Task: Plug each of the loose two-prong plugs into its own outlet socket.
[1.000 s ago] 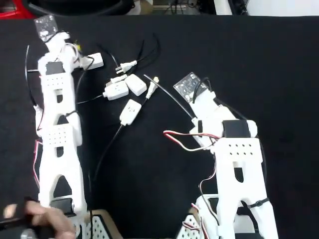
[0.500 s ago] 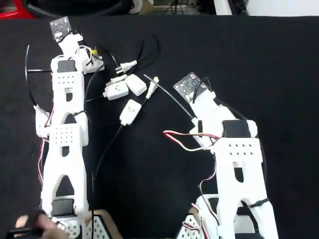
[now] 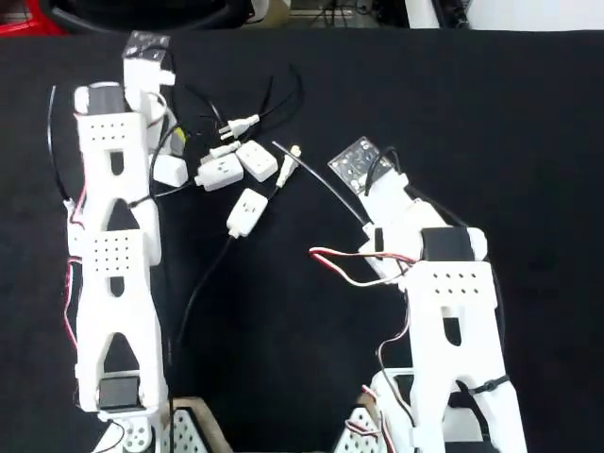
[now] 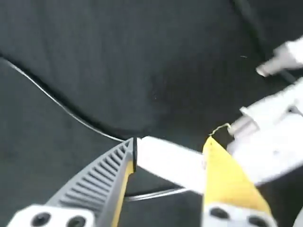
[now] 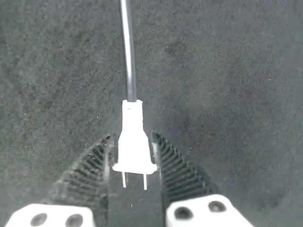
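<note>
Since a second earlier the left arm (image 3: 111, 236) had straightened up along the table's left side, its wrist end now near the far edge. The outlet socket (image 3: 170, 170) that had lain farther up had come nearer, close against the arm's side. The right arm (image 3: 444, 283) had kept still. The left gripper (image 4: 170, 139) was closed on that socket, the white block spanning between the grey finger and the yellow one, with the black cloth (image 4: 142, 56) behind it. The right gripper (image 5: 131, 135) was closed on a two-prong plug (image 5: 132, 146), one ribbed finger against each side, prongs toward the wrist and the cord running straight away. Three other sockets (image 3: 247, 212) and several other plugs (image 3: 241, 125) lay clustered between the arms.
</note>
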